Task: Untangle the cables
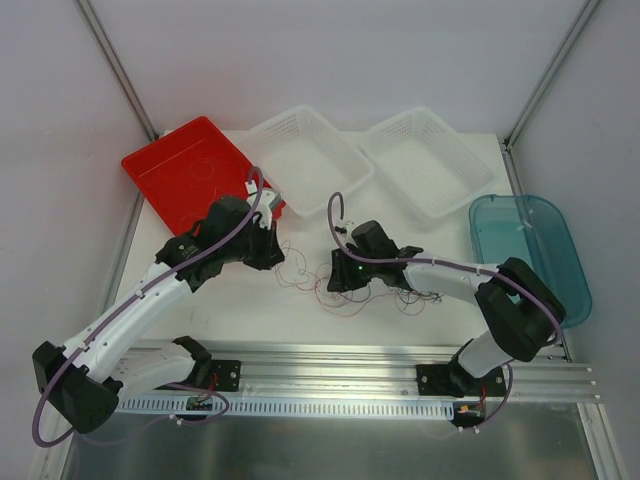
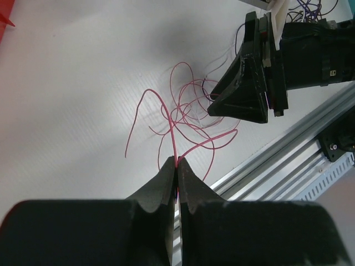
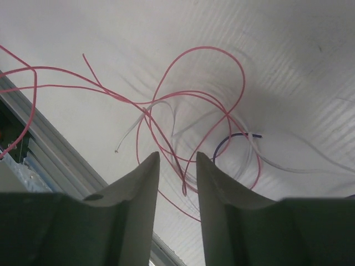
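A tangle of thin red, white and purple cables [image 1: 345, 290] lies on the white table between the arms. My left gripper [image 2: 177, 162] is shut on a red cable [image 2: 173, 124] that runs from its tips into the tangle; in the top view it sits left of the tangle [image 1: 272, 255]. My right gripper [image 3: 177, 158] is open just above the tangle, with red loops [image 3: 183, 185], a white cable [image 3: 136, 124] and a purple cable [image 3: 233, 138] below and between its jaws. In the top view it hangs over the tangle's middle [image 1: 345, 275].
A red tray [image 1: 190, 170] sits at the back left, two white baskets [image 1: 310, 155] [image 1: 425, 160] at the back, and a teal bin [image 1: 530, 250] at the right. The aluminium rail [image 1: 350, 375] runs along the near edge. More purple and white cables [image 1: 420, 295] lie under the right arm.
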You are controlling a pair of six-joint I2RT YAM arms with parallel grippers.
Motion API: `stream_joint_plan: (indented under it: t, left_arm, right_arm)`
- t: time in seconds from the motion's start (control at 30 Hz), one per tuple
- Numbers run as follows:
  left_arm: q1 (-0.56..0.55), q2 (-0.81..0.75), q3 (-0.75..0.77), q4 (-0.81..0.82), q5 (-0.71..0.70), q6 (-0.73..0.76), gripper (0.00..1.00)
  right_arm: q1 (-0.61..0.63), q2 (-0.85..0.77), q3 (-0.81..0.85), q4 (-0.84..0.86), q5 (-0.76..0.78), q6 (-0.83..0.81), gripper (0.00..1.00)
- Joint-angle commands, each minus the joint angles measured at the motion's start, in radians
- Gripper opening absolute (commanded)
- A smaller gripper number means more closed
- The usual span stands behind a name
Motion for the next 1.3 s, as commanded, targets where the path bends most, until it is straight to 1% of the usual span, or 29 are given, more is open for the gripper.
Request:
stream_joint_plan:
  t: [0.0, 0.03, 0.1, 0.13, 0.17, 0.23, 0.27, 0.3, 0.37, 0.4, 0.47, 0.5, 0.53, 0.57, 0.63, 0.67, 0.7, 0.8, 0.83, 0.87, 1.03, 1.2, 1.27]
  left_arm:
    - [-0.009, -0.027, -0.016, 0.027, -0.038, -0.006, 0.00]
    - [-0.009, -0.025, -0.019, 0.029, -0.055, -0.007, 0.00]
    - [-0.009, -0.025, -0.023, 0.027, -0.080, -0.009, 0.00]
    - [-0.009, -0.024, -0.031, 0.026, -0.100, -0.010, 0.00]
    - [-0.009, -0.022, -0.036, 0.024, -0.144, -0.010, 0.00]
    - [-0.004, -0.027, -0.048, 0.015, -0.202, -0.014, 0.00]
    - [-0.003, -0.031, -0.053, 0.009, -0.257, -0.017, 0.00]
    - [0.002, -0.031, -0.056, 0.004, -0.284, -0.023, 0.00]
    - [0.037, -0.036, -0.063, -0.019, -0.328, -0.033, 0.00]
    - [0.052, -0.034, -0.066, -0.026, -0.350, -0.037, 0.00]
    - [0.105, -0.031, -0.074, -0.049, -0.364, -0.040, 0.00]
    - [0.120, -0.030, -0.079, -0.054, -0.383, -0.040, 0.00]
    - [0.137, -0.025, -0.085, -0.062, -0.390, -0.040, 0.00]
    - [0.160, -0.024, -0.089, -0.071, -0.396, -0.040, 0.00]
    - [0.184, -0.017, -0.100, -0.077, -0.411, -0.044, 0.00]
    - [0.204, -0.014, -0.102, -0.080, -0.413, -0.049, 0.00]
    - [0.217, -0.013, -0.103, -0.083, -0.417, -0.052, 0.00]
    - [0.250, 0.006, -0.108, -0.103, -0.439, -0.064, 0.00]
    - [0.260, 0.016, -0.109, -0.109, -0.455, -0.067, 0.00]
    - [0.269, 0.021, -0.109, -0.115, -0.465, -0.069, 0.00]
    - [0.316, 0.044, -0.105, -0.164, -0.525, -0.075, 0.00]
    - [0.327, 0.055, -0.080, -0.201, -0.633, -0.072, 0.00]
    - [0.327, 0.050, -0.062, -0.209, -0.608, -0.066, 0.00]
  right_arm:
    - [0.014, 0.011, 0.043, 0.068, -0.028, -0.001, 0.33]
    - [0.014, 0.003, 0.040, 0.068, -0.030, -0.004, 0.23]
    - [0.013, -0.023, 0.037, 0.039, -0.024, -0.015, 0.12]
    - [0.014, -0.044, 0.040, 0.022, -0.019, -0.032, 0.03]
    - [0.013, -0.099, 0.045, 0.000, -0.001, -0.042, 0.01]
    - [0.011, -0.165, 0.058, -0.096, 0.031, -0.070, 0.01]
    - [0.010, -0.244, 0.081, -0.136, 0.086, -0.099, 0.01]
    - [0.004, -0.280, 0.095, -0.220, 0.113, -0.113, 0.01]
    - [-0.033, -0.357, 0.138, -0.303, 0.163, -0.136, 0.01]
    - [-0.076, -0.438, 0.150, -0.370, 0.165, -0.150, 0.01]
    - [-0.124, -0.518, 0.175, -0.426, 0.165, -0.162, 0.01]
    - [-0.150, -0.600, 0.208, -0.478, 0.165, -0.174, 0.01]
    - [-0.203, -0.630, 0.227, -0.503, 0.165, -0.174, 0.01]
    - [-0.229, -0.662, 0.251, -0.530, 0.173, -0.175, 0.01]
    - [-0.301, -0.723, 0.322, -0.612, 0.185, -0.216, 0.01]
    - [-0.321, -0.736, 0.344, -0.659, 0.211, -0.222, 0.01]
    - [-0.354, -0.748, 0.364, -0.679, 0.223, -0.225, 0.01]
    - [-0.398, -0.797, 0.437, -0.728, 0.275, -0.234, 0.01]
    - [-0.404, -0.814, 0.466, -0.738, 0.285, -0.240, 0.01]
    - [-0.411, -0.819, 0.483, -0.745, 0.332, -0.243, 0.01]
    - [-0.432, -0.828, 0.568, -0.805, 0.473, -0.254, 0.01]
    - [-0.438, -0.814, 0.629, -0.840, 0.509, -0.259, 0.01]
    - [-0.438, -0.807, 0.628, -0.836, 0.489, -0.266, 0.01]
